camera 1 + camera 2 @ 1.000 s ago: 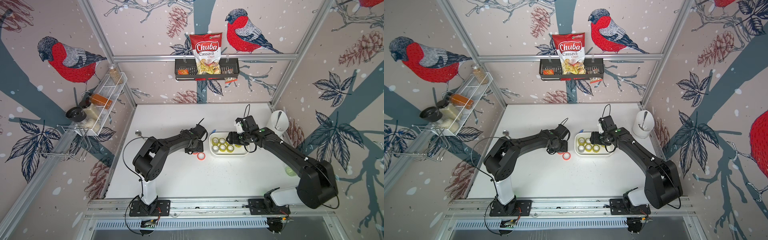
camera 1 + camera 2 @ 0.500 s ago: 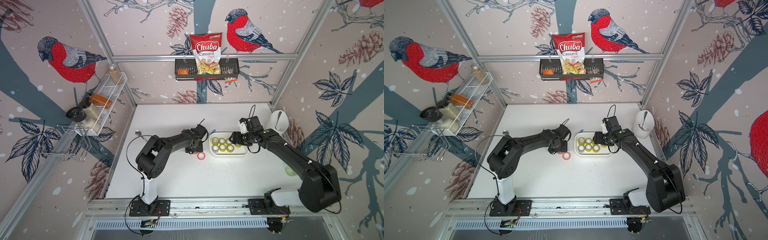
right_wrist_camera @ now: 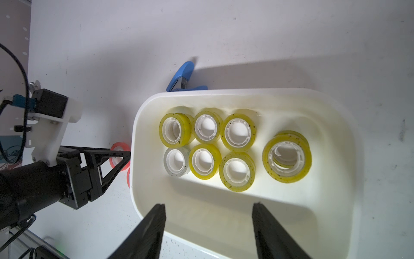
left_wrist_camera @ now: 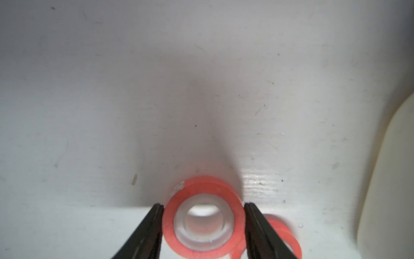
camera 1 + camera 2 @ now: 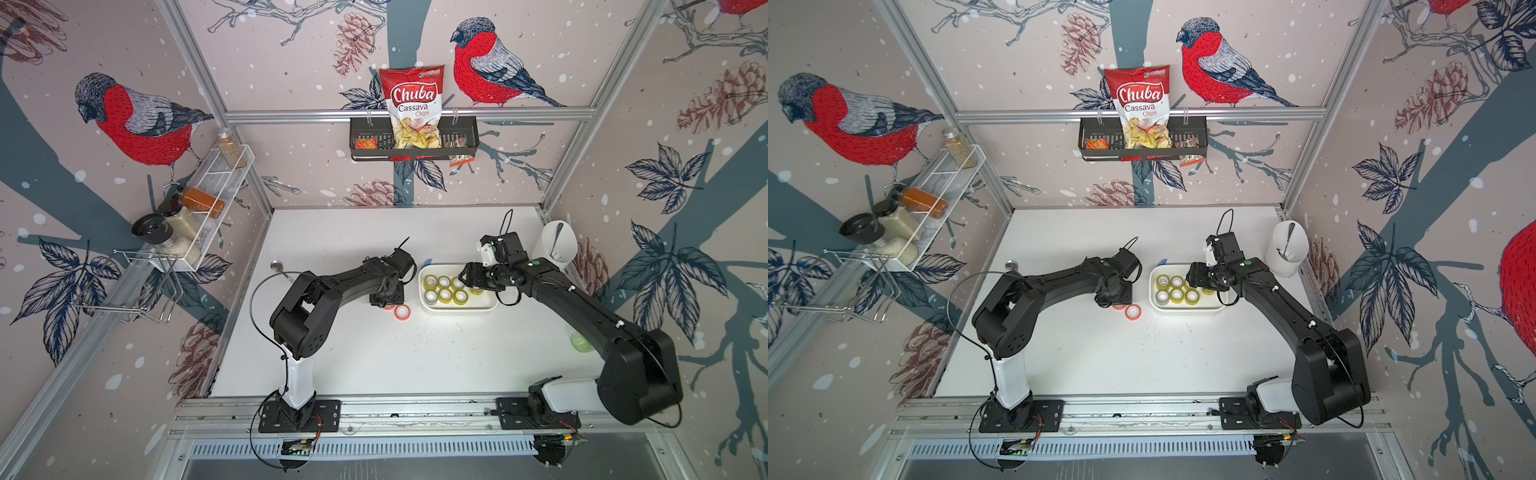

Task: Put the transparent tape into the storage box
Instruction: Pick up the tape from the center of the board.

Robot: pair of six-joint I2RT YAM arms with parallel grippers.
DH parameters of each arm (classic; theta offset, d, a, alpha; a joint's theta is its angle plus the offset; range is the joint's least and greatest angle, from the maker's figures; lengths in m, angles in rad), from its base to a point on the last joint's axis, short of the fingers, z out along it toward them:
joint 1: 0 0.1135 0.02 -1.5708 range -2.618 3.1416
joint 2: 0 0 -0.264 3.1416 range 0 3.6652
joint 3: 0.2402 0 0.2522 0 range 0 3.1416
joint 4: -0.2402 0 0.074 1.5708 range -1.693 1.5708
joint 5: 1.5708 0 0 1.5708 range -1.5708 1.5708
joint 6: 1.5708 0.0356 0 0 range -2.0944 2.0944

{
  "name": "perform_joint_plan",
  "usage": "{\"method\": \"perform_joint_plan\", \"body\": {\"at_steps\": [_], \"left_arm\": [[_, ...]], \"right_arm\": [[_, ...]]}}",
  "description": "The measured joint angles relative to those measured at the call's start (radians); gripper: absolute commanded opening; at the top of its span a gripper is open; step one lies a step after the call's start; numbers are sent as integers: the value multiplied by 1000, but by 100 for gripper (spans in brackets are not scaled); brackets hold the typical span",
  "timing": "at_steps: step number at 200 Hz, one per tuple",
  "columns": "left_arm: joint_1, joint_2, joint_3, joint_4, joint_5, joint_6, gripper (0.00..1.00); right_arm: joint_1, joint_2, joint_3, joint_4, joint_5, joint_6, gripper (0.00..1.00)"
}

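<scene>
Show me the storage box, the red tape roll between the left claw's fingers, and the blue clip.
storage box (image 3: pixel 212 197), right wrist view, bare floor inside.
red tape roll (image 4: pixel 202 187), left wrist view, its red band.
blue clip (image 3: pixel 182 74), right wrist view, its blue handle.

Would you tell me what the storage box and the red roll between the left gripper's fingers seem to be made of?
Storage box: apparently moulded white plastic, smooth and faintly glossy, judging by its rounded corners and soft sheen. Red roll: thin reddish film, probably plastic tape, wound on a white core that looks like moulded plastic.
</scene>
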Motion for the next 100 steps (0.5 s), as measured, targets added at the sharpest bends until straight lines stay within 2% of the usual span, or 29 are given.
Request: {"method": "perform_joint_plan", "body": {"at_steps": [44,100], "left_arm": [[-10,-48,42,-53,-15,2,55],[-59,-69,195,-141,-40,10,56]], "right_arm": [[-6,0,0,0,-3,0,67],[-39,-5,-1,0,-6,1,66]]}}
